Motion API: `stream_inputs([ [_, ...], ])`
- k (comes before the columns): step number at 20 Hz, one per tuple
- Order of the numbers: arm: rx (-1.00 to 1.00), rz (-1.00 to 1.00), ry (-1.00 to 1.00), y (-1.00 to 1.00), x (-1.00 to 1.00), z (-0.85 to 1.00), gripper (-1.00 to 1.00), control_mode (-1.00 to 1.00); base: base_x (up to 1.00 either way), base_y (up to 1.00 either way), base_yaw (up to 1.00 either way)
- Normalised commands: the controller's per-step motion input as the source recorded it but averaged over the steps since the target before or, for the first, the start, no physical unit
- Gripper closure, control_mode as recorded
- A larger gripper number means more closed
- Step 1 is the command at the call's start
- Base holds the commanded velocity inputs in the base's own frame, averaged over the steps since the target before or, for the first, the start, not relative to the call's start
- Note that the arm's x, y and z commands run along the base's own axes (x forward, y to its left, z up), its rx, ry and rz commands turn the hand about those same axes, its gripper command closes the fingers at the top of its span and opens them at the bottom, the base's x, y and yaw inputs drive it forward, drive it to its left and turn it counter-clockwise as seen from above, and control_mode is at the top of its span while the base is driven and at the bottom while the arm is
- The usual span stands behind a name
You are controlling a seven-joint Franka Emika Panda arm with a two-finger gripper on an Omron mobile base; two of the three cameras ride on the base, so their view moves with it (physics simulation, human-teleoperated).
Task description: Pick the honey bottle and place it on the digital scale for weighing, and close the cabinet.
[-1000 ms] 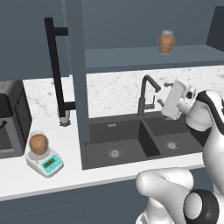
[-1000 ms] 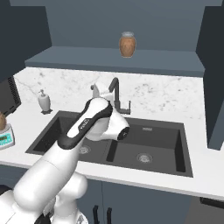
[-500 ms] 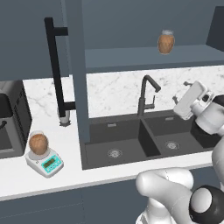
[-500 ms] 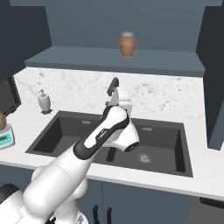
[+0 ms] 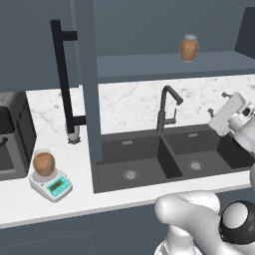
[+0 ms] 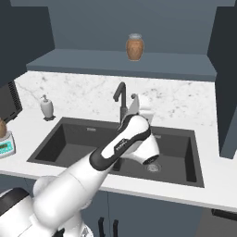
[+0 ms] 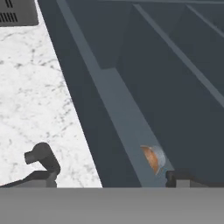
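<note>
Closing the cabinet (image 5: 84,94) comes next, since a honey bottle (image 5: 43,164) sits on the digital scale (image 5: 51,182). Swing the gripper (image 5: 225,99), grip state unclear, toward three o'clock and push the door's face squarely.

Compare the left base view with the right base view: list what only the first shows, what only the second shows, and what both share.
Left base view alone: the open cabinet door with its long black handle.

Right base view alone: the right-hand cabinet door.

Shared: a jar on the cabinet shelf, the black faucet, the double sink, the white soap dispenser, part of the black appliance, and the scale carrying the honey jar, cut off at the right view's left edge.
</note>
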Motion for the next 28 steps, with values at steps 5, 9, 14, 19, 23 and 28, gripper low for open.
stream_inputs([
  [5, 0.03, 0.0, -0.08, -0.36, -0.43, 0.0, -1.0, -1.0, 0.0, 0.0, 0.0],
  [9, 0.07, -0.03, -0.1, -0.74, -0.5, 0.0, -1.0, -1.0, 0.0, 0.0, 0.0],
  [14, 0.11, -0.04, -0.03, -1.0, -0.36, 0.02, -1.0, -1.0, 0.0, 0.0, 0.0],
  [19, 0.13, 0.0, -0.1, -1.0, -0.6, 0.0, -1.0, -1.0, 0.0, 0.0, 0.0],
  [23, 0.1, 0.0, -0.11, -0.94, -0.83, 0.0, -1.0, -1.0, 0.0, 0.0, 0.0],
  [28, 0.06, 0.0, 0.03, -0.79, -0.31, 0.0, -1.0, -1.0, 0.0, 0.0, 0.0],
])
